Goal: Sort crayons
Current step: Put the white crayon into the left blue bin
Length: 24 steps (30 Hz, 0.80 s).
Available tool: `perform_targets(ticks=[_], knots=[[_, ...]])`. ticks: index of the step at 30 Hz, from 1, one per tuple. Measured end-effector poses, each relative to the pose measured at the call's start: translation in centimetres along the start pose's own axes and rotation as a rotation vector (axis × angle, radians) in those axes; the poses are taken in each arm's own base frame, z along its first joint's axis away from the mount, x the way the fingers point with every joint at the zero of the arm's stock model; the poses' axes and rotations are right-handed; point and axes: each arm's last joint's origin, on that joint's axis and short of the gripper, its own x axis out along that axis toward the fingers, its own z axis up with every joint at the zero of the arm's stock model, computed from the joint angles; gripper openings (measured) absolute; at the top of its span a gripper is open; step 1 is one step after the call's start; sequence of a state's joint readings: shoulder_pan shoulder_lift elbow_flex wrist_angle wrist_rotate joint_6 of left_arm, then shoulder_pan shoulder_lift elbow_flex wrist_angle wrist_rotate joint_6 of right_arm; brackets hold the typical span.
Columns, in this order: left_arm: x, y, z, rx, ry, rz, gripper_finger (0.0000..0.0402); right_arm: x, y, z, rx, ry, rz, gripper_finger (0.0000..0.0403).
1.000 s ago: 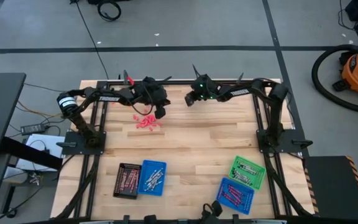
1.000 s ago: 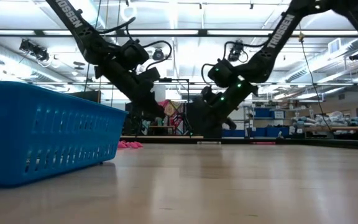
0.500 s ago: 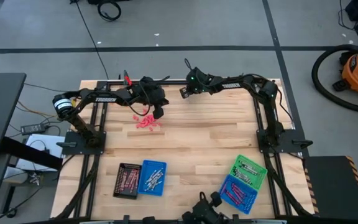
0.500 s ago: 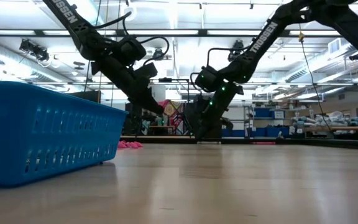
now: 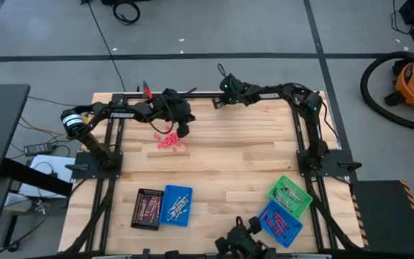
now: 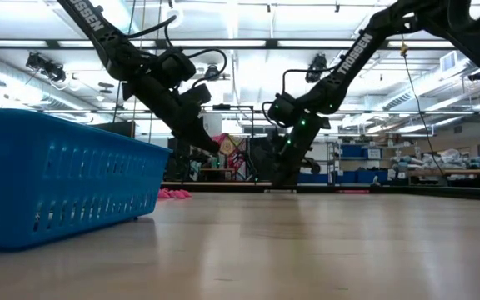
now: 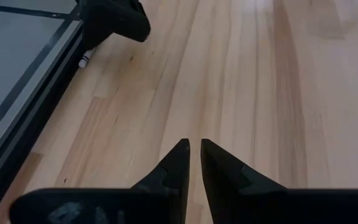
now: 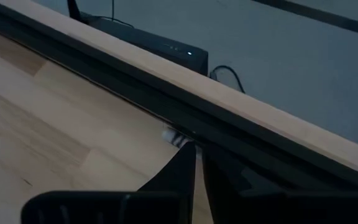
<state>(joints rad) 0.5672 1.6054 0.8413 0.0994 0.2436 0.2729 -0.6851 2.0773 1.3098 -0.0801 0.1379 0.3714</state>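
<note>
From above, a heap of pink crayons (image 5: 169, 142) lies on the worktop (image 5: 221, 173) near its far edge, just beside the left gripper (image 5: 183, 131), whose fingers stand almost closed and empty over bare wood in its wrist view. That camera misses the heap. The right gripper (image 5: 219, 103), nearly shut, holds nothing at the far edge, where its wrist view shows a small grey crayon (image 8: 174, 137) against the frame, at its fingertips.
</note>
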Motion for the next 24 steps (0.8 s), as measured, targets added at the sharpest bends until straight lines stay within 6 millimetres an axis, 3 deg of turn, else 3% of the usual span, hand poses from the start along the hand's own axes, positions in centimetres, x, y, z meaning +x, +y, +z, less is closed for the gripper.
perform_targets(ticks=[13,18,21,24], knots=[[0.0,0.0,0.0,-0.009,0.001,0.0,0.0047,0.1,-1.4,0.2,0.014,0.024,-0.04,0.0038],[0.0,0.0,0.0,-0.009,0.001,0.0,0.0047,0.0,-1.8,-0.1,0.015,0.105,0.036,0.0027],[0.0,0.0,0.0,-0.009,0.002,0.0,0.0047,-0.2,-0.9,-0.6,-0.048,0.14,0.087,0.0019],[0.0,0.0,0.0,-0.009,0.002,0.001,0.0047,-1.3,1.6,-1.3,-0.125,0.152,0.126,0.0016]])
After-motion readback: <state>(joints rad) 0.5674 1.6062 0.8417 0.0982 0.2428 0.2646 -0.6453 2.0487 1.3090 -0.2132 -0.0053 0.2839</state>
